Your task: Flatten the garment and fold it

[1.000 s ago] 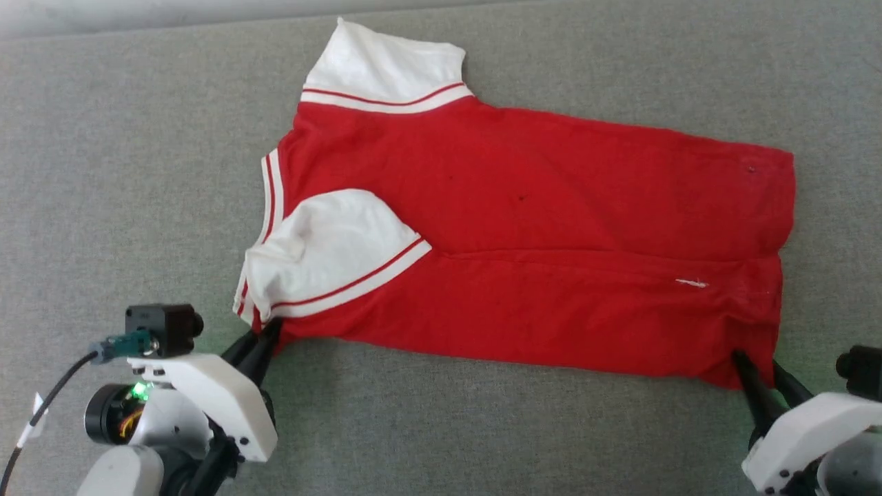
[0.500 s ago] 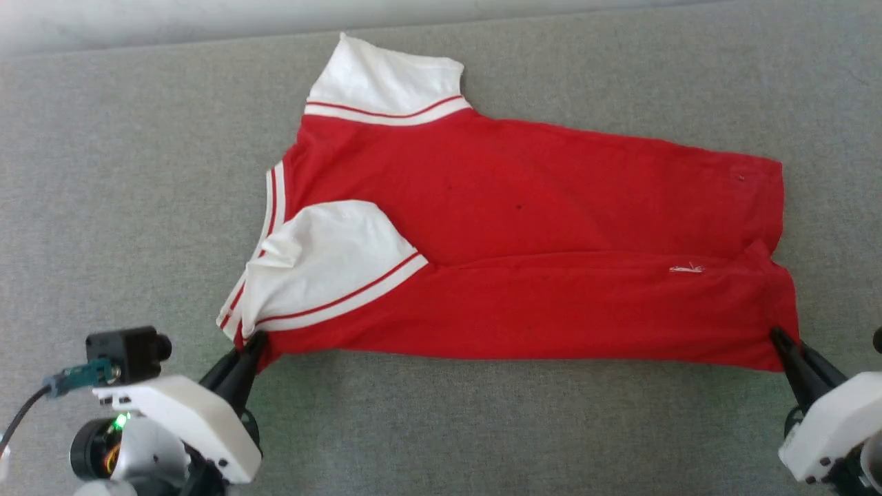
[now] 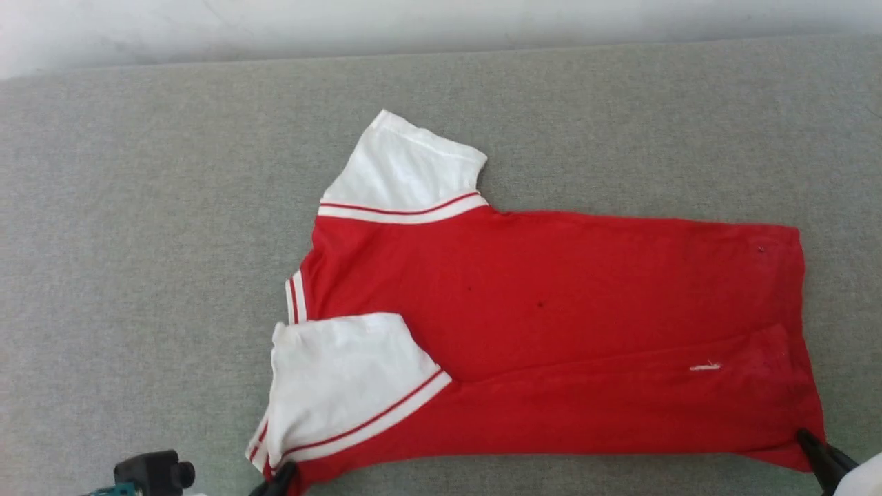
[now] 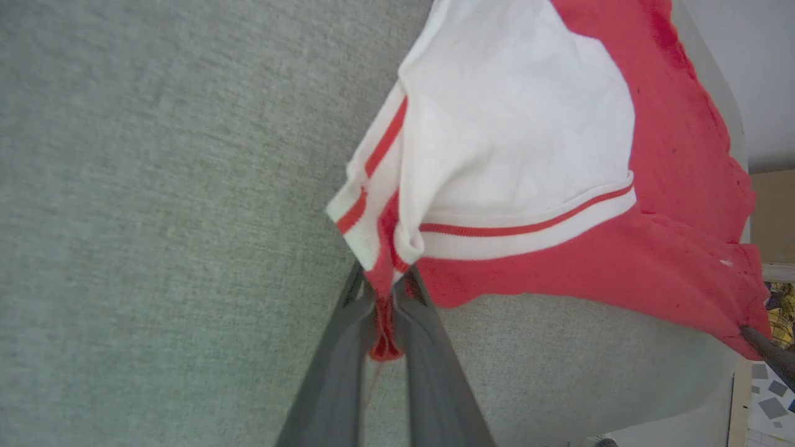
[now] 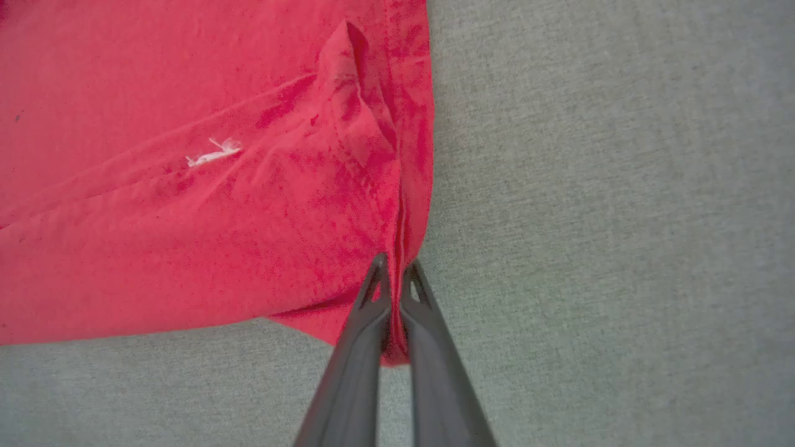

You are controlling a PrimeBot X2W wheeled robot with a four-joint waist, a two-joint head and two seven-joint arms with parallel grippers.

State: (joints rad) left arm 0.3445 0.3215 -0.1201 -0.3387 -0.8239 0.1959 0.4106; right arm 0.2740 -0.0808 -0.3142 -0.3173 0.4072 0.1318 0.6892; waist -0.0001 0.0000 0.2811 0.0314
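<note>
The garment (image 3: 551, 324), a red shirt with white sleeves and red-striped trim, lies sideways on the grey surface, collar end to the left, hem to the right. One white sleeve (image 3: 406, 172) points away from me; the other (image 3: 344, 386) is folded over the body. My left gripper (image 3: 281, 477) is shut on the near shoulder corner; the left wrist view shows red cloth (image 4: 385, 310) pinched between its fingers (image 4: 335, 372). My right gripper (image 3: 813, 451) is shut on the near hem corner, with the hem (image 5: 397, 248) between its fingers (image 5: 428, 372). No lettering shows.
Grey fabric surface (image 3: 138, 241) stretches all round the garment, with a pale wall strip (image 3: 413, 21) beyond its far edge. A small white thread (image 3: 704, 367) lies on the red cloth near the hem. My left wrist camera (image 3: 151, 472) peeks in at the bottom left.
The right gripper has shut on the hem corner. The near edge has been drawn out straight between both grippers. The head view has shifted, so shirt and grippers sit lower in it.
</note>
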